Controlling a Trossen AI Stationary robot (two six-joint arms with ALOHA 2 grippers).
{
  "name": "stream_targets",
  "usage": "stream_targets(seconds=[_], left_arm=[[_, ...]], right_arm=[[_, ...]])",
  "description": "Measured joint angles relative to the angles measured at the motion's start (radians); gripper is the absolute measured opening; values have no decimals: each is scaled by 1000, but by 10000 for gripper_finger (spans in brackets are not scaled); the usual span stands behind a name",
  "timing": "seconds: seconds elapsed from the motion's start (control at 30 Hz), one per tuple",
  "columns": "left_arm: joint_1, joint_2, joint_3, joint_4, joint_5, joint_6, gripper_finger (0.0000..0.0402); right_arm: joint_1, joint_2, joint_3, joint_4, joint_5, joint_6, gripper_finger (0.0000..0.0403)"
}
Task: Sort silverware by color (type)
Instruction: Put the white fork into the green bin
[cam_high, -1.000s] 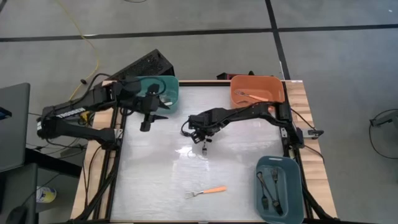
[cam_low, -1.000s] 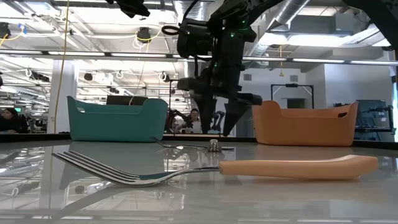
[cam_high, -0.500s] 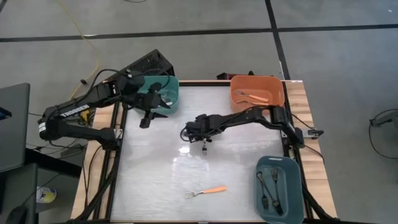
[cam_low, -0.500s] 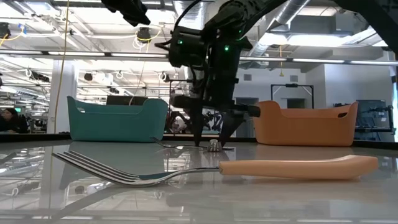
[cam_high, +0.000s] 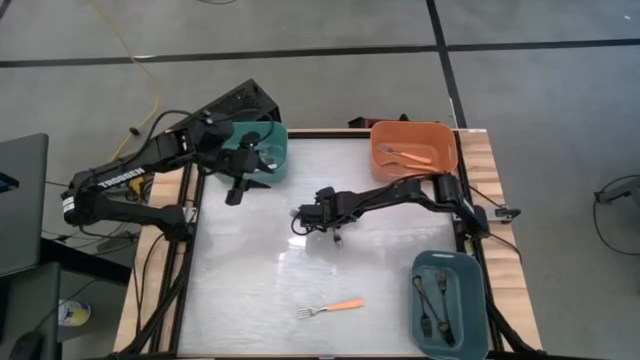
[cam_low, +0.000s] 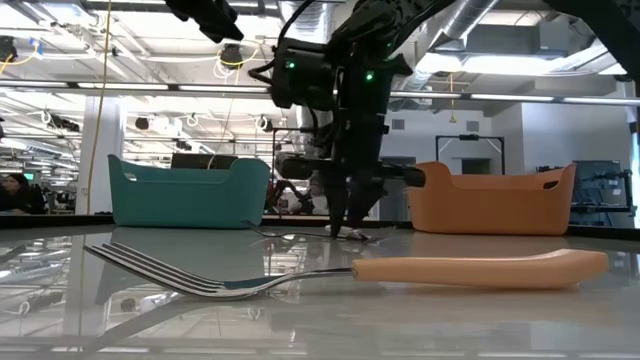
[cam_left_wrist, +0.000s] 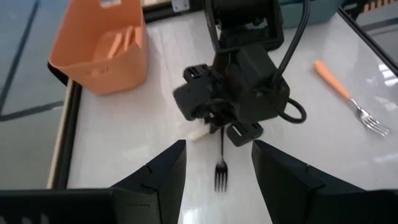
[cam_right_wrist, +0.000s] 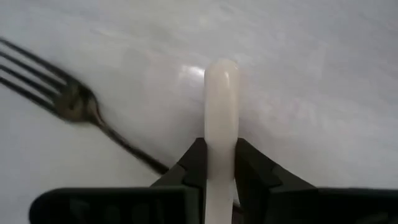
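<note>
One white-handled fork (cam_right_wrist: 221, 118) lies mid-table, and the right claw (cam_right_wrist: 216, 163) is pinched shut on its handle, so the pickup step is in hand. Next comes a clean lift toward a bin. Over the teal bin (cam_high: 262, 149), the left claw (cam_high: 236, 187) hangs open.

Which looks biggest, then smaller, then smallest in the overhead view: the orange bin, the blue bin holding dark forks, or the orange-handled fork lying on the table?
1. Blue bin: the biggest.
2. Orange bin: smaller.
3. Orange-handled fork: clearly the smallest.
</note>
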Motion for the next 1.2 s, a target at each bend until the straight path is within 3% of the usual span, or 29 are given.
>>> stream_targets(seconds=[0.23,0.47,0.63,0.83,1.03,1.2], left_arm=[[0,16,1,95,11,-75,169],[-17,137,1,218,52,-484,169],[-78,260,1,414,80,-744,169],[-180,415,1,763,86,-1022,169],[-275,599,3,1190,46,-1341,169],[-339,725,50,1289,47,-1560,169]], right_arm=[[-26,-190,0,-37,10,-177,75],[10,-436,0,-174,43,-512,75],[124,-597,0,-333,58,-706,75],[368,-731,-40,-434,121,-628,75],[646,-838,-254,-369,266,-420,75],[757,-875,-421,-175,309,-388,75]])
